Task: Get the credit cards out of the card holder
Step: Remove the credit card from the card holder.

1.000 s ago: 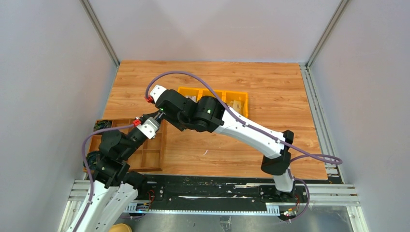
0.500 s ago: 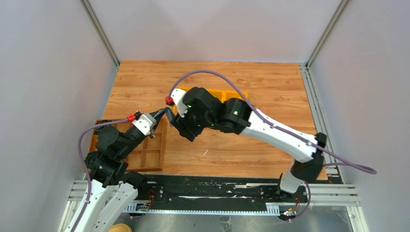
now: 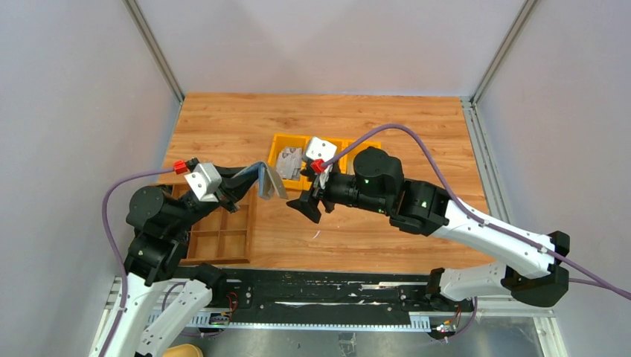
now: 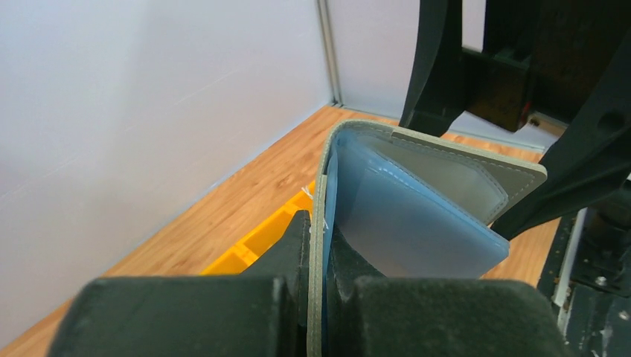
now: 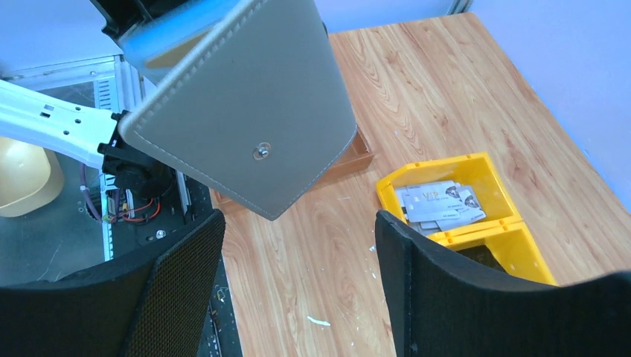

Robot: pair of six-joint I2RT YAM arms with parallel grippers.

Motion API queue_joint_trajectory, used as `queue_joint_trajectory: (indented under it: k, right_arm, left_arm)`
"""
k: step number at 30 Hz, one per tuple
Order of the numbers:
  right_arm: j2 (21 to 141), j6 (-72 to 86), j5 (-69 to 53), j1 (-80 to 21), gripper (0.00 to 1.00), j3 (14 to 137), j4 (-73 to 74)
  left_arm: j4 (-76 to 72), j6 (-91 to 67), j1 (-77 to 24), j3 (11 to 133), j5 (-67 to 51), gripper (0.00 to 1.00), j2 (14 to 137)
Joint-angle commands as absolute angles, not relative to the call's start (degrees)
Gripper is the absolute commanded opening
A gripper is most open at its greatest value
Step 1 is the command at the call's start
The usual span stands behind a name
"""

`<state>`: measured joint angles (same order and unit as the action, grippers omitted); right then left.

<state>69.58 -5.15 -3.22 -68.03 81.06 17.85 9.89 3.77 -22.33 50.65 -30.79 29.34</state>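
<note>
While the flat grey-blue folding card holder (image 3: 268, 181) is held in the air between the brown wooden compartment tray (image 3: 223, 242) and the row of yellow plastic bins (image 3: 357, 149), above the wood-grain table (image 3: 417, 134), it is clamped along one edge by the clenched left gripper (image 4: 316, 245). Its blue inner pockets are fanned toward the right gripper (image 3: 314, 206), whose jaws are spread and empty just beside it.

Light grey credit cards (image 5: 437, 204) are seen lying in the leftmost bin; whether any remain in the pockets cannot be told.

Step in hand, as judged: the next card is to be sought. The holder is best kept steady and splayed, with the pocket mouths presented to the right fingers. Only a card's edge is to be pinched, never the soft flap, and drawn straight along its pocket.

Against one second ago: the right arm, then stretched over the tray at the left gripper, is drawn back rightward with its jaws parted. The holder, then hidden, is exposed.
</note>
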Motion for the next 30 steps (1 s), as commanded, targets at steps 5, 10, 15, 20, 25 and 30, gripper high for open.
queue_joint_trajectory:
  k: [5, 10, 15, 20, 25, 30]
  right_arm:
    - [65.6, -7.53, -6.03, -68.83, 0.78, 69.09, -6.79]
    - [64.36, -10.4, -0.22, -71.18, 0.79, 64.61, -17.63]
    - [64.78, -14.78, 6.12, -74.35, 0.79, 63.36, -23.31]
    - [66.02, -19.33, 9.88, -77.94, 0.79, 62.67, -25.99]
    - [67.65, -23.58, 14.37, -81.14, 0.8, 62.24, -28.87]
    - [69.0, -24.53, 16.03, -82.15, 0.8, 62.9, -30.62]
  left_arm:
    - [10.01, 0.32, -22.41, 53.32, -31.52, 0.0, 30.09]
    - [11.35, -2.01, -22.41, 53.69, -30.42, 0.0, 30.06]
    - [11.68, -2.55, -22.41, 54.09, -30.26, 0.0, 30.06]
    - [12.1, -2.57, -22.39, 54.55, -29.18, 0.0, 30.23]
    - [12.04, -2.71, -22.41, 55.01, -28.68, 0.0, 30.45]
    - [12.61, -2.37, -22.4, 55.6, -28.46, 0.0, 30.58]
